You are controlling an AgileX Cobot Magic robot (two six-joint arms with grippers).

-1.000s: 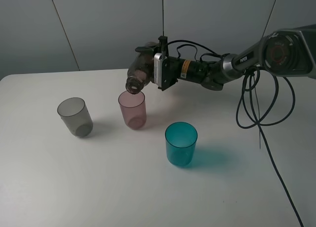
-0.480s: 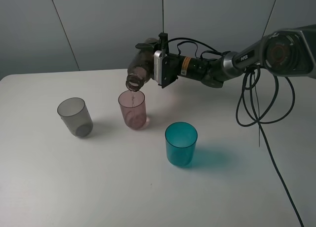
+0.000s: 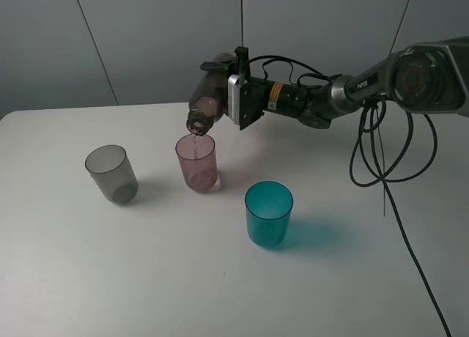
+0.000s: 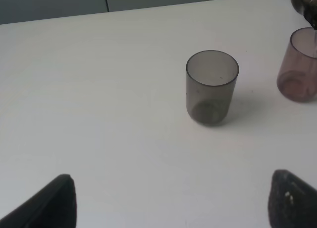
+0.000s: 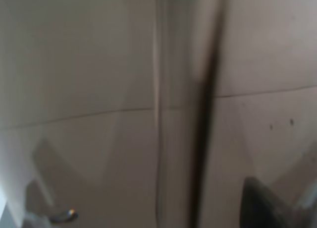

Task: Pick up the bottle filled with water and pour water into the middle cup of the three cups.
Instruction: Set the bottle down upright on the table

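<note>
At the left of the high view, your grey cup (image 3: 111, 173) stands alone on the worktop (image 3: 146, 278). The left jaws, seen from the wrist, hang apart and hold nothing. Centre frame, the pink cup (image 3: 196, 163) sits under the bottle (image 3: 207, 104), which is tipped mouth-down just above its rim; a thin stream seems to fall in. Your right jaws are clamped on the bottle's body. Lower right, the teal cup (image 3: 269, 214) stands apart. Watch the tilt: tip faster and water may gush past the narrow rim. Drop lower and the neck could knock the light cup over.
</note>
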